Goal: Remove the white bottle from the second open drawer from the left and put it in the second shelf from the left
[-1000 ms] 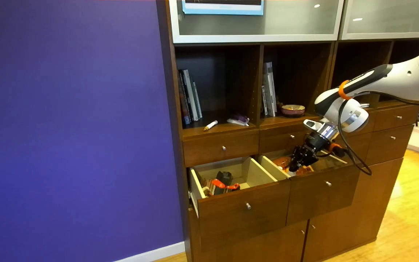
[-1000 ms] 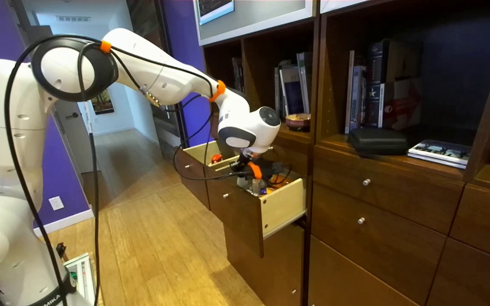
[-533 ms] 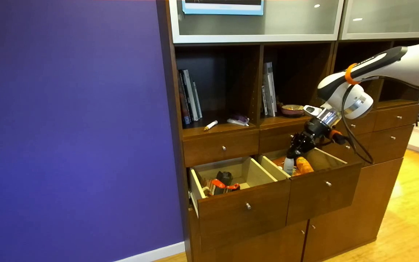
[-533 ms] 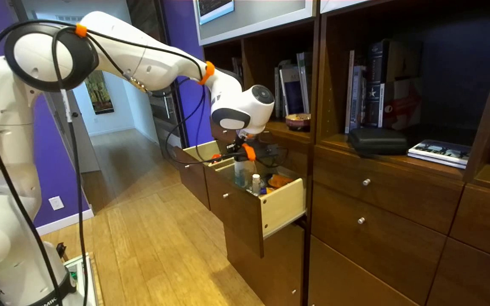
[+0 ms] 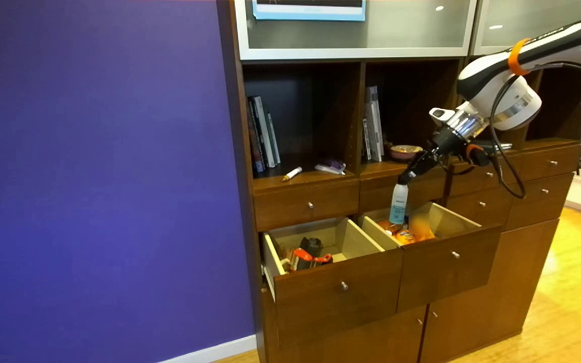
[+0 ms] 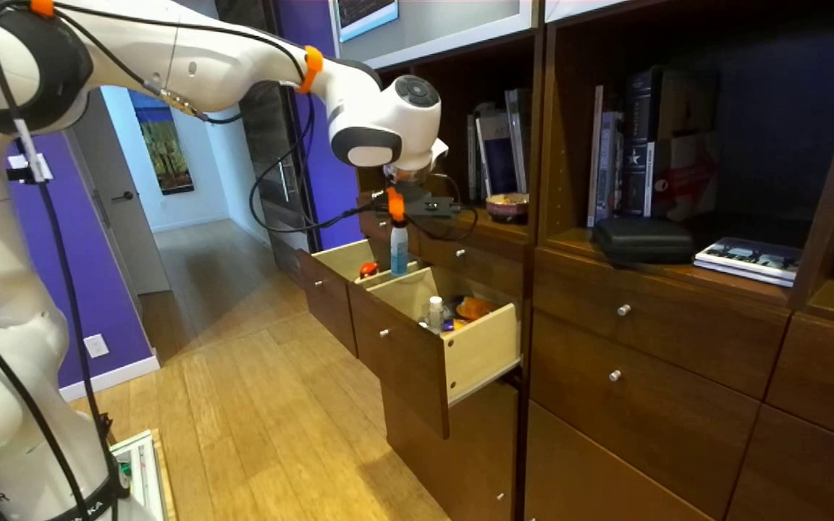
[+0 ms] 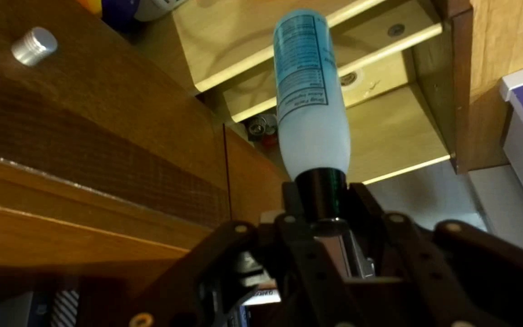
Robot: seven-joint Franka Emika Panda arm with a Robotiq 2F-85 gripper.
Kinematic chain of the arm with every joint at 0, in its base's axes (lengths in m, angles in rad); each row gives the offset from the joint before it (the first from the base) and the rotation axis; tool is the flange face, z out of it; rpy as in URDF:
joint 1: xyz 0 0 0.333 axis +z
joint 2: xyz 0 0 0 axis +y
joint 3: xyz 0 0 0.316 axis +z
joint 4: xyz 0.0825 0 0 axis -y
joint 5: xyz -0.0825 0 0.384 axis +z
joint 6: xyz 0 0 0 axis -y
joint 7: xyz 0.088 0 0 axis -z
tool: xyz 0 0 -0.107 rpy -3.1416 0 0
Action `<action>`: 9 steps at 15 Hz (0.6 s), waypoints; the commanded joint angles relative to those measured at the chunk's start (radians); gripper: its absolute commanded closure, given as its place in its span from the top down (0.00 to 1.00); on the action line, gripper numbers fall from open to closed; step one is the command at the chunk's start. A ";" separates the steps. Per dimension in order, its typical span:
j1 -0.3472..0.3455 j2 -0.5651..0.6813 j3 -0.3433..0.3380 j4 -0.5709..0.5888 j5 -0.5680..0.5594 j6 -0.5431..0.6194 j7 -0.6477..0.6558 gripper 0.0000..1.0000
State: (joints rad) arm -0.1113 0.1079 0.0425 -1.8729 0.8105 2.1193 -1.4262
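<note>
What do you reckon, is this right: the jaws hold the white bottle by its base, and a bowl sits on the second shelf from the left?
Not its base: the wrist view shows the jaws holding the white bottle by its black cap. A bowl does sit on the second shelf.

In an exterior view the black, two-fingered mechanical hand [image 5: 405, 177] hangs tilted, pointing obliquely downward. Its slim black fingers [image 7: 365, 204] are brought in from both sides in a pinching grip, their tips a little apart. Directly behind the hand sits a shiny silver metallic collar [image 5: 464, 123]; above that bulges the rounded white wrist [image 6: 381, 123]. The smooth white jointed arm [image 6: 229, 58] reaches toward the hand from higher up, sloping down to it in both exterior views, and its large round black-ringed elbow joint [image 6: 62, 72] appears higher than the hand.
</note>
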 commanded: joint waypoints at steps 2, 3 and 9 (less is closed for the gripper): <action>0.024 -0.117 -0.034 -0.048 -0.018 0.004 0.182 0.08; 0.026 -0.130 -0.037 -0.039 -0.019 0.002 0.220 0.08; 0.041 -0.191 -0.048 0.008 -0.033 0.041 0.399 0.08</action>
State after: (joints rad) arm -0.0973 -0.0449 0.0116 -1.8761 0.8039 2.1353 -1.1197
